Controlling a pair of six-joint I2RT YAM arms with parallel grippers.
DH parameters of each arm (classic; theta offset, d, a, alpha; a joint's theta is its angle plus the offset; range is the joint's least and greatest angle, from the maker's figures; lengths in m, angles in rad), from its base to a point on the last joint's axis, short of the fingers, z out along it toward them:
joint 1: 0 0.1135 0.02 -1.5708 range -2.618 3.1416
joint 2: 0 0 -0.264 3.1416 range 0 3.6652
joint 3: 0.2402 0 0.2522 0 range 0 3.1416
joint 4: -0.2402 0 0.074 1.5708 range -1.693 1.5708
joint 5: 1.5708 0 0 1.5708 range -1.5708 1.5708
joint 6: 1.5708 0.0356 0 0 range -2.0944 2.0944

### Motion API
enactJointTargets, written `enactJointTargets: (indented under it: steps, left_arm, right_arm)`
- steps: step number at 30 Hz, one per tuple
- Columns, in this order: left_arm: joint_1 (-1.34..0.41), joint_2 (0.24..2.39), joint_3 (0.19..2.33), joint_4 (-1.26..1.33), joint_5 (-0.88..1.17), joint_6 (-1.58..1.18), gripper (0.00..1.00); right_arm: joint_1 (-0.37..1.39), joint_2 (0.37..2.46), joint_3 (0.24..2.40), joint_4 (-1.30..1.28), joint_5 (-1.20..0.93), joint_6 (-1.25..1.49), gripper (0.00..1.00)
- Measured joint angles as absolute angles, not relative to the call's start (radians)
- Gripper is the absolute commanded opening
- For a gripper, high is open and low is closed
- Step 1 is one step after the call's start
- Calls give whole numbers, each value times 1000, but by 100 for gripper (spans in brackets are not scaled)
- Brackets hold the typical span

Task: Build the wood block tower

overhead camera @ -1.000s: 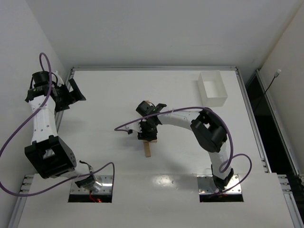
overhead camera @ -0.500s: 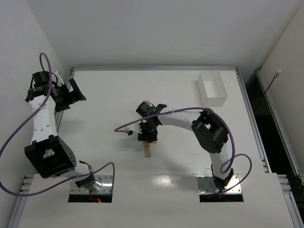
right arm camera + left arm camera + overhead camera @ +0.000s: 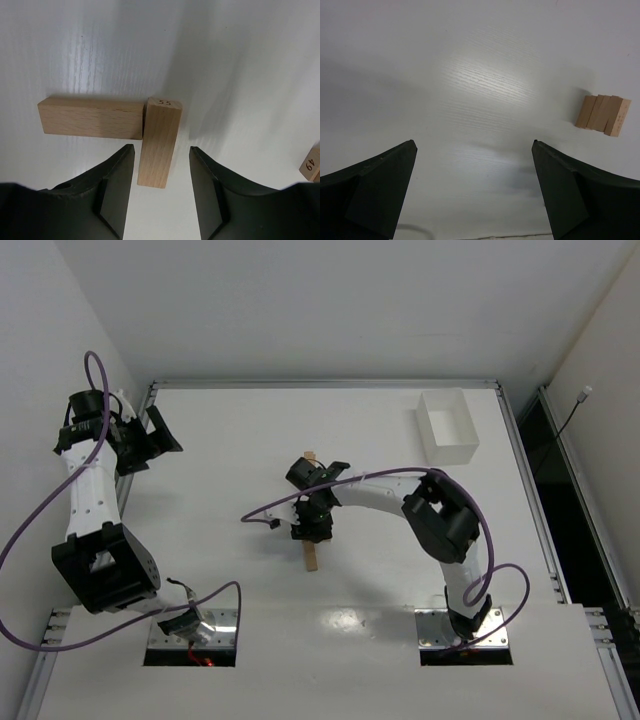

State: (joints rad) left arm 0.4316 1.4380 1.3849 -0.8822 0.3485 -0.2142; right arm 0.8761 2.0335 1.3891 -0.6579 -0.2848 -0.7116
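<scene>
With jaws apart, the right tool (image 3: 161, 150) is poised astride the wood block marked 55 (image 3: 159, 142), laid on the tabletop (image 3: 240, 60) against a second block (image 3: 90, 117). Should it be closed off-centre, the block may be skewed and its neighbour nudged away.

Between the dark fingers (image 3: 117, 185) of our right claw (image 3: 161, 150), with white bench (image 3: 240, 60) showing on either side, we see a wood block (image 3: 159, 142) marked 55 on its far end, a second block (image 3: 90, 117) crosswise against its left side, and a third block (image 3: 311, 164), marked 49, cut off at the right edge.
</scene>
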Motion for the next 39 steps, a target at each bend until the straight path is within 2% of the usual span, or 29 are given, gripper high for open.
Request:
enactJointTargets:
  steps: [3,7,22,24,28,35,39]
  left_arm:
    - [432,1440,1385,-882,348,-214,100]
    - [432,1440,1385,-883,348,-214,100]
    - [432,1460,1394,-882,349,-214,100]
    - [432,1464,1394,-883,349,-214,100]
    - [432,1467,1394,-883,350,-214,100]
    - [432,1466,1394,-886,350,-210,100]
    - [432,1446,1378,-881,341,-210,100]
  right_arm:
    - [886,2033,1388,-656,-264,-712,45]
    - [896,2033,1388,-644,-243,-709,39]
    - [899,2059,1388,-602,-162,-680,39]
    - [899,2065,1387,-603,-160,-675,31]
    - [899,2065,1387,-601,-157,-665,0]
    - [899,2056,1388,-615,-157,-606,0]
    - [899,2014,1460,-716,-162,-467,0]
